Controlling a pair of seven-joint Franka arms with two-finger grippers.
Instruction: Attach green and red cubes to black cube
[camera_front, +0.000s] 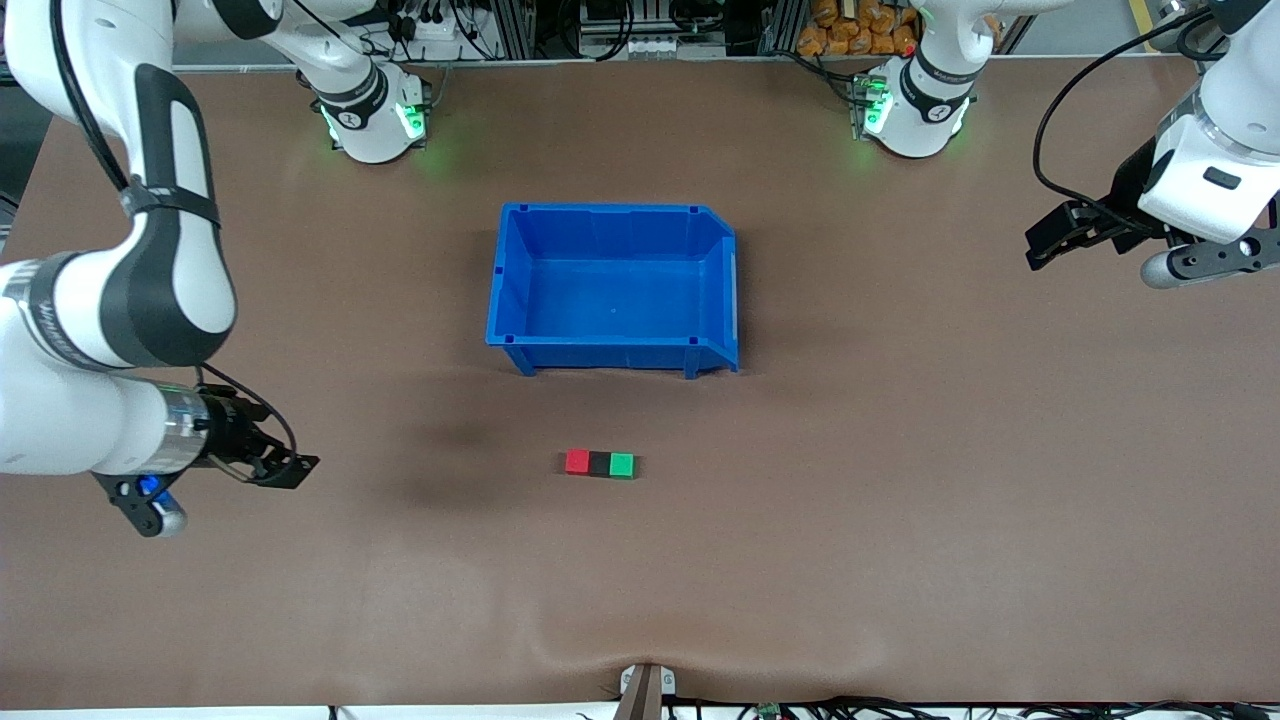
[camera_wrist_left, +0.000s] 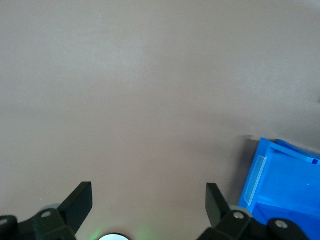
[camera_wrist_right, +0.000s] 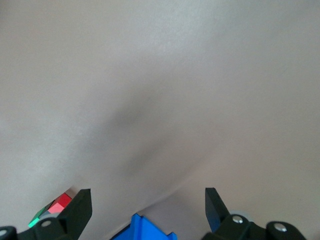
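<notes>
The red cube (camera_front: 577, 461), the black cube (camera_front: 599, 463) and the green cube (camera_front: 622, 465) lie touching in one row on the brown table, black in the middle. The row is nearer to the front camera than the blue bin. My right gripper (camera_front: 290, 469) hangs open and empty over the table toward the right arm's end, well apart from the row. In the right wrist view my right gripper (camera_wrist_right: 147, 197) shows the red cube (camera_wrist_right: 61, 202) and a sliver of the green cube (camera_wrist_right: 36, 219) beside one finger. My left gripper (camera_front: 1036, 248) (camera_wrist_left: 148, 192) waits open and empty over the left arm's end of the table.
A large blue bin (camera_front: 610, 214) stands empty in the middle of the table, between the cubes and the arm bases. A wall of the bin (camera_wrist_left: 287, 192) shows in the left wrist view, and a corner of the bin (camera_wrist_right: 142, 229) in the right wrist view.
</notes>
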